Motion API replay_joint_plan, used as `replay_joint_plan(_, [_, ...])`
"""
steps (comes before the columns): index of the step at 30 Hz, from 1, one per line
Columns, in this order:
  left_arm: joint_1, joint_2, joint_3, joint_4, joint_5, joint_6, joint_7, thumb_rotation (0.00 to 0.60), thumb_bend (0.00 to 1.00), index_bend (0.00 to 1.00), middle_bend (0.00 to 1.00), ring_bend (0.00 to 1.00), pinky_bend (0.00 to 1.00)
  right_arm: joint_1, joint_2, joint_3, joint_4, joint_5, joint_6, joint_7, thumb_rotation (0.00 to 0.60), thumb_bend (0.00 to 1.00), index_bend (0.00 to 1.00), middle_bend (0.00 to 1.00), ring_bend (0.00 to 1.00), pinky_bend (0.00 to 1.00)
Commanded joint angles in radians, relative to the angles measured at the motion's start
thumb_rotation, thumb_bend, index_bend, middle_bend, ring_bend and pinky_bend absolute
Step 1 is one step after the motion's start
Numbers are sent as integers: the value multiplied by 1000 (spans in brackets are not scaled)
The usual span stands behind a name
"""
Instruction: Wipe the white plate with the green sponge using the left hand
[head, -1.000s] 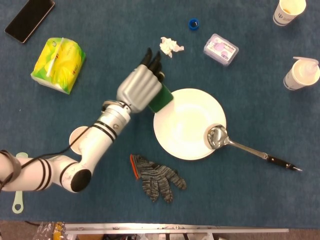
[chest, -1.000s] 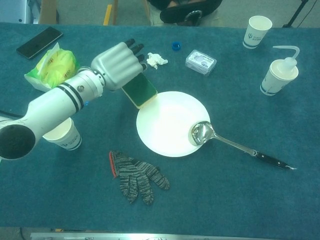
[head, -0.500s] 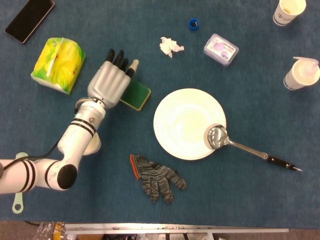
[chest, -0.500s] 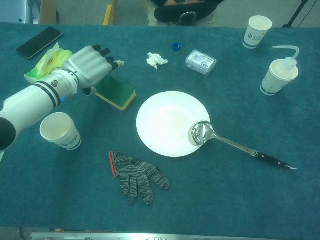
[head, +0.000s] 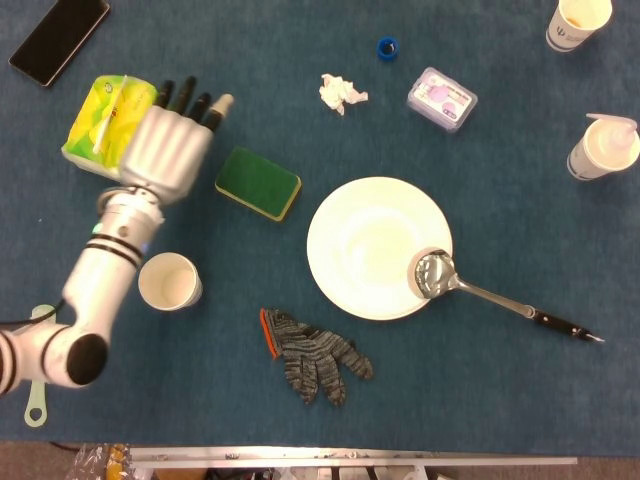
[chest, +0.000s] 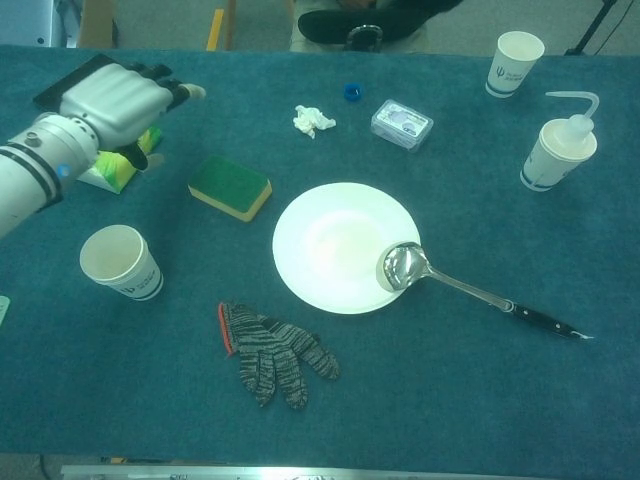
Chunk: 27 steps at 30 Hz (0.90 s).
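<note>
A table covered in dark blue-green cloth (chest: 450, 400) fills both views, evenly lit from above.

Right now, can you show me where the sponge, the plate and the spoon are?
sponge (head: 258, 183), head view, middle of its green top
plate (head: 365, 245), head view, bare white middle
spoon (chest: 402, 267), chest view, its shiny bowl

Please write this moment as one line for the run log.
left hand: open, over tissue pack, holds nothing | green sponge: on table, left of white plate, released | ladle: bowl on plate | right hand: not in view
</note>
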Motion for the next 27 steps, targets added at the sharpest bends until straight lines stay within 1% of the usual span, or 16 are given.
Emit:
replay_joint_plan(1, [75,75,5,-45,75,47,-115,600,285,114,163,32,79,-2,1,1,-3,6,-1,-8,600,261,299,293,200,322])
replay_joint_plan(8, [205,189,39,-125,171,147,-273,600,285,141,176,39,79,-10,-3,3,-12,23,2,-39,600,262,299,293,200,322])
replay_joint_plan(12, [282,245,68,-161,219,214,-328,600,285,147,177,39,79,-19,-3,4,-18,31,12,-53,600,262,299,293,200,322])
replay_joint_plan(16, [361,287,88,-186,242,274,-389,600,285,148,179,39,79,-26,0,2,-24,31,19,-57,600,261,299,293,200,322])
replay_joint_plan(21, [450,323,88,-195,247,342,-466,600,285,148,180,39,79,-34,9,0,-35,24,30,-59,600,261,299,293,200,322])
replay_joint_plan(27, [528,339,81,-179,294,407,-542,600,285,148,181,39,79,-41,15,-3,-45,15,40,-57,600,261,299,293,200,322])
